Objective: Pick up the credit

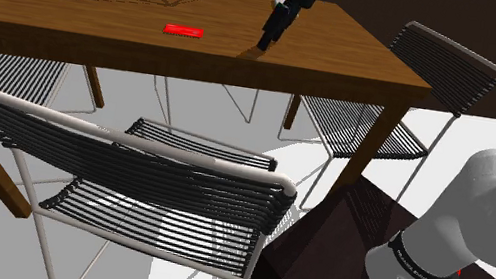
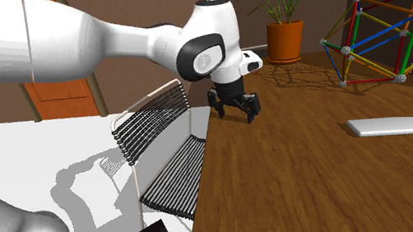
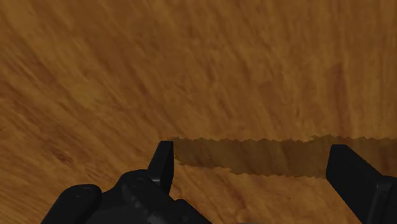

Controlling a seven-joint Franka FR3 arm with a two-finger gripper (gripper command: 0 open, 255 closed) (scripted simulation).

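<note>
Though the card (image 1: 182, 30) lies well apart, the arm (image 2: 102, 34) points down at the table (image 1: 349, 60), jaws wide.

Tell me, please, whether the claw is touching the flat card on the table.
Apart. The shoulder view shows a stretch of bare tabletop between the claw and the card.

Card (image 1: 183, 30) red — table (image 1: 71, 21) brown, streaked grain; pincer (image 2: 236, 113) black; pot (image 2: 286, 42) orange.
</note>
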